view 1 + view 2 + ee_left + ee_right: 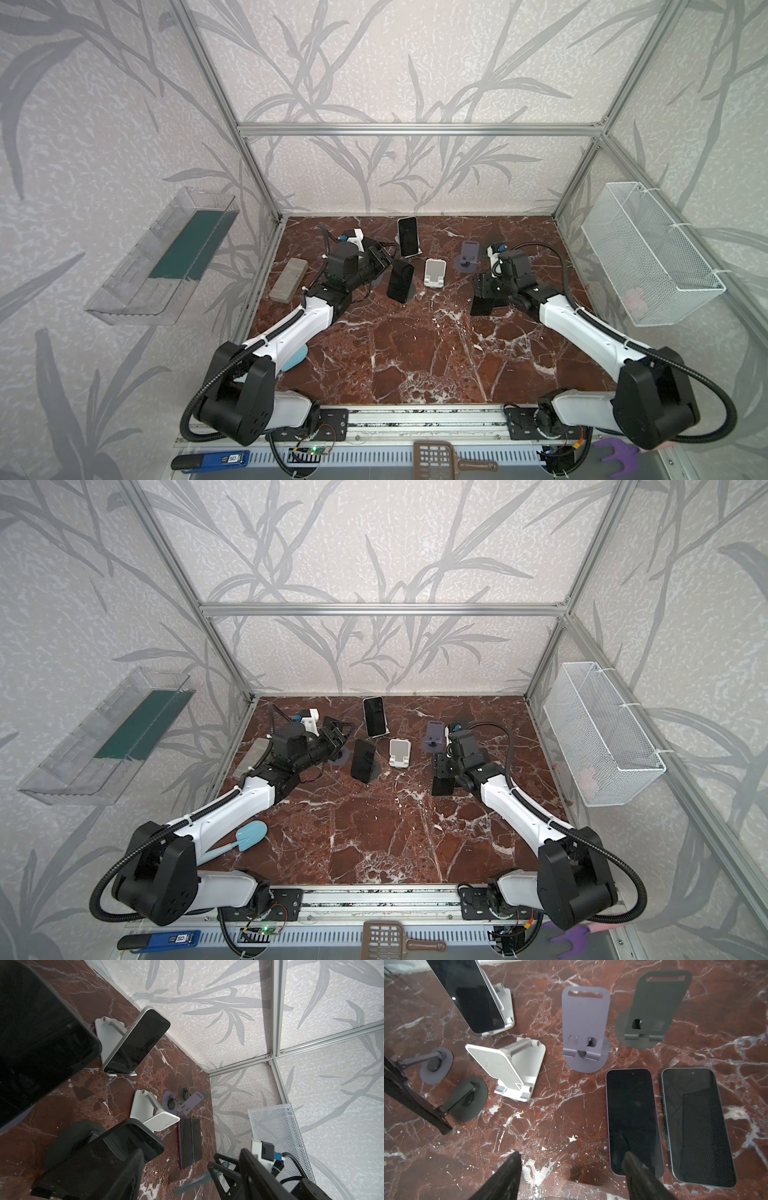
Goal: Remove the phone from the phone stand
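Note:
A silver-edged phone (407, 236) (135, 1043) leans on a white phone stand (108, 1032) at the back middle. A dark phone (401, 280) (124, 1142) stands on a round-based dark stand (467, 1099). Another dark phone (41, 1043) fills the near side of the left wrist view. My left gripper (382, 257) (191, 1157) is open right beside the dark phone, one finger (128, 1174) overlapping its edge, and its gap shows table, flat phones and my right gripper. My right gripper (482, 297) (571, 1155) holds a phone over the table, one fingertip (631, 1163) above a flat phone (631, 1120).
Empty stands sit mid-table: white (435, 272), purple (586, 1028) and dark grey (654, 1007). A second flat phone (697, 1124) lies beside the first. A grey block (288, 279) and blue spatula (249, 833) lie left. A mesh basket (652, 253) hangs on the right wall.

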`<move>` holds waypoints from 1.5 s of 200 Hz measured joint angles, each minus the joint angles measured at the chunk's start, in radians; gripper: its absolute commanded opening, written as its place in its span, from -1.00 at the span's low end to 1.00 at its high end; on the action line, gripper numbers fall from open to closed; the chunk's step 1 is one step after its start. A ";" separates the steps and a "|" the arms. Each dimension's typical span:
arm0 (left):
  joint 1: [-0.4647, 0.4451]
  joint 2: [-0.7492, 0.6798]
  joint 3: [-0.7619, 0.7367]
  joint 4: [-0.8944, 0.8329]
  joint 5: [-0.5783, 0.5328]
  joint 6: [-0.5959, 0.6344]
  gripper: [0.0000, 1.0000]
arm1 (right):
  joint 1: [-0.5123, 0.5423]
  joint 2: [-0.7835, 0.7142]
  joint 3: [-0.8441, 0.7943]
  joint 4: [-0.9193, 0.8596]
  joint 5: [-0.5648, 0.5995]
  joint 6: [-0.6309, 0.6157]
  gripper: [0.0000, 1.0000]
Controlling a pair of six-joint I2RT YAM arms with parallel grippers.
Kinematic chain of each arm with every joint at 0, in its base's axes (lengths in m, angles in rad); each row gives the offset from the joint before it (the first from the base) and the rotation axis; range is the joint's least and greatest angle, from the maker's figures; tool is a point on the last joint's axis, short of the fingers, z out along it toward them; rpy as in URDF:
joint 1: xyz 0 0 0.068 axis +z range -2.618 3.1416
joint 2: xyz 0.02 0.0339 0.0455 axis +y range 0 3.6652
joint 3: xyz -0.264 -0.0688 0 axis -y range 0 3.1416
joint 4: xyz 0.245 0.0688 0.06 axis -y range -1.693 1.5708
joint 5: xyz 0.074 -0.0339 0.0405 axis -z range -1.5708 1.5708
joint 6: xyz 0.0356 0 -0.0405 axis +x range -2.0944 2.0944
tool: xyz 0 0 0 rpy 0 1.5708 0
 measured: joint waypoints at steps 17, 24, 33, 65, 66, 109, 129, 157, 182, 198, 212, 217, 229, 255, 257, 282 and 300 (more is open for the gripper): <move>0.000 0.000 0.000 0.000 0.000 0.002 0.47 | 0.000 0.029 0.009 -0.013 -0.007 -0.011 0.29; 0.000 0.000 0.000 0.000 0.001 0.002 0.47 | 0.000 0.039 0.014 -0.016 -0.010 -0.015 0.29; 0.000 0.000 0.000 0.001 0.002 0.002 0.47 | 0.000 0.058 0.028 -0.026 -0.018 -0.020 0.29; 0.000 0.000 0.000 0.001 0.002 0.002 0.47 | 0.000 0.134 0.093 -0.052 -0.054 -0.040 0.29; 0.000 0.000 0.000 0.001 0.002 0.002 0.47 | 0.000 0.137 0.095 -0.053 -0.056 -0.041 0.29; -0.001 -0.002 0.000 0.008 0.002 0.000 0.46 | -0.001 0.204 0.170 -0.109 -0.106 -0.074 0.29; -0.002 -0.006 0.000 0.009 0.002 0.000 0.46 | -0.002 0.243 0.196 -0.119 -0.121 -0.082 0.29; -0.003 -0.008 0.000 0.014 0.001 -0.001 0.46 | -0.006 0.299 0.222 -0.122 -0.137 -0.086 0.29; -0.003 -0.008 0.000 0.024 0.002 -0.001 0.46 | -0.006 0.351 0.245 -0.121 -0.140 -0.085 0.30; -0.003 -0.008 0.000 0.029 0.002 -0.001 0.47 | -0.006 0.389 0.262 -0.118 -0.145 -0.083 0.29; -0.003 -0.008 0.000 0.030 0.002 -0.001 0.46 | -0.006 0.417 0.269 -0.116 -0.150 -0.080 0.29; -0.003 -0.008 0.000 0.030 0.002 0.000 0.46 | -0.006 0.426 0.270 -0.115 -0.151 -0.078 0.29; -0.003 -0.008 0.000 0.030 0.002 0.000 0.46 | -0.006 0.444 0.272 -0.112 -0.154 -0.076 0.30; -0.003 -0.008 0.000 0.030 0.002 0.000 0.46 | -0.006 0.473 0.272 -0.109 -0.151 -0.064 0.29; -0.003 -0.008 0.000 0.030 0.002 0.000 0.46 | -0.006 0.474 0.272 -0.108 -0.151 -0.061 0.29; -0.003 -0.008 0.000 0.030 0.002 0.000 0.46 | -0.006 0.490 0.277 -0.095 -0.134 -0.042 0.29; -0.003 -0.008 0.000 0.030 0.003 -0.001 0.45 | 0.001 0.517 0.295 -0.086 -0.112 -0.029 0.29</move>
